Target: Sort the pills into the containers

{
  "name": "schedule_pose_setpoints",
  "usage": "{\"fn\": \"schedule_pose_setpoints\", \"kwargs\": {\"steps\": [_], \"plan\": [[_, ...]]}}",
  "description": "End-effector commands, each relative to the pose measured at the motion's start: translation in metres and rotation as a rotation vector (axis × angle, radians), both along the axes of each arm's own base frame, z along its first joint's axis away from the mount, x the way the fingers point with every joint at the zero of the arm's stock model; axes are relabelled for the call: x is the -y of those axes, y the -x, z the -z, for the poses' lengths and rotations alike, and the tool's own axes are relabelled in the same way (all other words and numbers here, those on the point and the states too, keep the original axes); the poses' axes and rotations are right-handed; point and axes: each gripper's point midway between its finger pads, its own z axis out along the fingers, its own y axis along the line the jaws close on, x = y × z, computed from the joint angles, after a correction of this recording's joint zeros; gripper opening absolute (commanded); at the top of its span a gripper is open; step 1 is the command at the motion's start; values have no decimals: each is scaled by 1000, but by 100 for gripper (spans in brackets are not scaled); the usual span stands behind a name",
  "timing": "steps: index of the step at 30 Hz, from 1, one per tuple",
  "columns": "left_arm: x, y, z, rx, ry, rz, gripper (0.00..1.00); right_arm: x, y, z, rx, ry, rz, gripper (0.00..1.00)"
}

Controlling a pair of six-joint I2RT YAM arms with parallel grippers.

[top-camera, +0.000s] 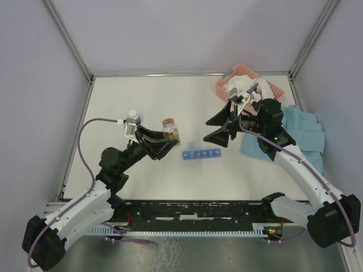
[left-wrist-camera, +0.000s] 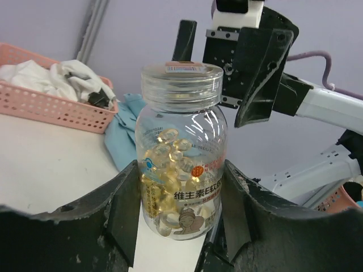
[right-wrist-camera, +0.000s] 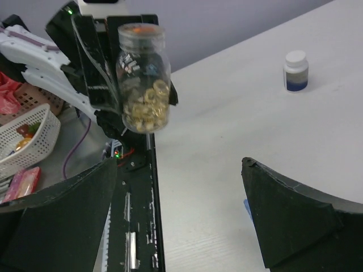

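Note:
My left gripper (top-camera: 165, 139) is shut on a clear round bottle (top-camera: 169, 129) with its lid on, held upright. In the left wrist view the bottle (left-wrist-camera: 181, 147) sits between my two fingers (left-wrist-camera: 122, 209), with the yellowish pills (left-wrist-camera: 167, 153) inside it. The blue organiser strip (top-camera: 202, 154) lies on the table just right of that gripper. My right gripper (top-camera: 219, 128) is open wide and empty, above and right of the strip. It faces the bottle (right-wrist-camera: 143, 85) in the right wrist view, where only a blue sliver of the strip (right-wrist-camera: 247, 207) shows.
A small white-capped bottle (top-camera: 133, 117) stands left of the held bottle and also shows in the right wrist view (right-wrist-camera: 296, 71). A pink basket (top-camera: 266, 86) with white cloth stands at the back right. A light blue towel (top-camera: 303, 133) lies under the right arm.

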Motion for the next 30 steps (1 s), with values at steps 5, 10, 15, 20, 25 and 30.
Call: {"fn": "schedule_pose_setpoints", "kwargs": {"steps": [5, 10, 15, 20, 25, 30], "plan": [[33, 14, -49, 314, 99, -64, 10, -1, 22, -74, 32, -230, -60, 100], [44, 19, -50, 365, 135, -96, 9, -4, 22, -67, 39, -223, -91, 100], [58, 24, -50, 414, 139, -109, 8, -12, 30, -59, 53, -199, -146, 100], [76, 28, -52, 428, 142, -90, 8, -17, 35, -54, 63, -185, -177, 100], [79, 28, -55, 412, 179, -97, 8, -23, 42, -45, 71, -154, -216, 100], [84, 26, -55, 380, 198, -80, 8, -31, 46, -30, 64, -105, -240, 98]]}}
